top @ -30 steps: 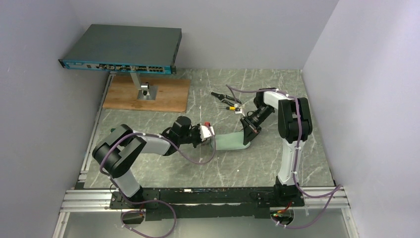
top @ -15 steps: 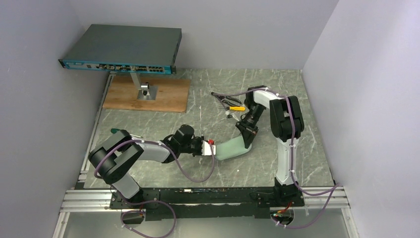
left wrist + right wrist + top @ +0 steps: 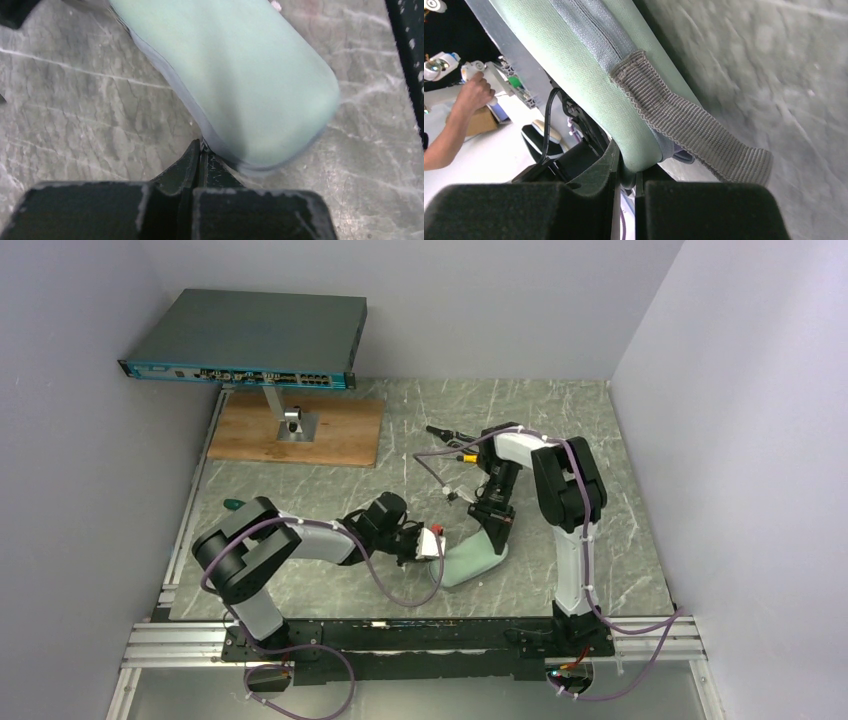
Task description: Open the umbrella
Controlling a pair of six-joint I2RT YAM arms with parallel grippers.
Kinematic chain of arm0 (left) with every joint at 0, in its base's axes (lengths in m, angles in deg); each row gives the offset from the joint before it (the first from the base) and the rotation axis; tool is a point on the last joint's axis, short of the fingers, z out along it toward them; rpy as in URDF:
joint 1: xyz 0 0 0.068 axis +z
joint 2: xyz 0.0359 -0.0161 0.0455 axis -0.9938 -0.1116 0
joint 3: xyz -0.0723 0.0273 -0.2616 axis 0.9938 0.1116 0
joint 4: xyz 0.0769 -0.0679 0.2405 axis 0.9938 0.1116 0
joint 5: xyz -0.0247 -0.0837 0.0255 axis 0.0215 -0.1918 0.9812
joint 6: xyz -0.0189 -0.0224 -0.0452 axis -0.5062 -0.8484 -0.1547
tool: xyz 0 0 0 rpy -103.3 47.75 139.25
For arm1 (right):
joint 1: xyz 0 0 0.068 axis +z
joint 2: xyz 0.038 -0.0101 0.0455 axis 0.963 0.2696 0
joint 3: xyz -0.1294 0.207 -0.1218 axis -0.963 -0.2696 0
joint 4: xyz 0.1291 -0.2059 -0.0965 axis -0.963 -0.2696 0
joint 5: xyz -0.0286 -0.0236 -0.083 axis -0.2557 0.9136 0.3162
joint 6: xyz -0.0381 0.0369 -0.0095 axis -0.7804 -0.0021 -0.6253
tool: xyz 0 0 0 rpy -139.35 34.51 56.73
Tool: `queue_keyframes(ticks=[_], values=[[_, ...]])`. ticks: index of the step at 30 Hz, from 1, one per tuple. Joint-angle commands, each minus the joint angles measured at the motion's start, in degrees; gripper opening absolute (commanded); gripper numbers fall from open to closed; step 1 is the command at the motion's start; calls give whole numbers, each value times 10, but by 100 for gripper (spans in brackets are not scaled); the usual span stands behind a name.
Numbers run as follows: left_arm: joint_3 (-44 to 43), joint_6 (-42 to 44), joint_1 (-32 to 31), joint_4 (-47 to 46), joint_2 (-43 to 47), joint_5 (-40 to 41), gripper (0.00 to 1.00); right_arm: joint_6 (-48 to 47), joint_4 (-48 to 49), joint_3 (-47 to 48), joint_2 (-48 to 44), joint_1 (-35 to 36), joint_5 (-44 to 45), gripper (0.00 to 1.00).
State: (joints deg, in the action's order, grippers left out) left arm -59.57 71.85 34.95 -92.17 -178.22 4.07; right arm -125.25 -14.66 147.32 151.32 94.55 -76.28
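Observation:
No umbrella shows in any view. A pale grey-green oval case [image 3: 470,556] with a grey zip seam lies on the marble table [image 3: 330,480], held from both ends. My left gripper [image 3: 437,545] is shut at the zip seam on the case's near-left end; in the left wrist view its tips [image 3: 201,149] pinch the grey edge under the case [image 3: 230,75]. My right gripper [image 3: 494,522] is shut on the far end of the case [image 3: 574,75], beside a grey woven loop [image 3: 694,127]; its jaws [image 3: 628,172] clamp the rounded tip.
A network switch [image 3: 245,340] stands on a post over a wooden board [image 3: 300,430] at the back left. Small tools [image 3: 452,443] lie behind the right gripper. Grey walls close in on the left, back and right. A person's arm [image 3: 471,95] shows beyond the table.
Both grippers have carried the case toward the near edge. Its left end has swung nearer and to the right, and the right gripper has moved only a little nearer, so the case now lies more steeply.

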Motion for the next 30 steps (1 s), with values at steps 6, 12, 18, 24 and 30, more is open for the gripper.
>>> queue_keyframes(ticks=[6, 12, 18, 24, 30], values=[[-62, -19, 26, -89, -22, 36, 0, -77, 51, 4, 11, 67, 6, 0], [-103, -41, 12, -95, -54, 78, 0, -57, 36, 46, 28, 67, -25, 0], [-141, -100, 10, -80, -82, 118, 0, -44, 38, 33, 23, 65, -40, 0], [-70, -88, 15, -76, -6, 94, 50, -4, 34, 40, 54, -2, -79, 0], [-47, -116, 51, 15, 104, 160, 99, 88, 62, 46, 72, -114, -150, 0]])
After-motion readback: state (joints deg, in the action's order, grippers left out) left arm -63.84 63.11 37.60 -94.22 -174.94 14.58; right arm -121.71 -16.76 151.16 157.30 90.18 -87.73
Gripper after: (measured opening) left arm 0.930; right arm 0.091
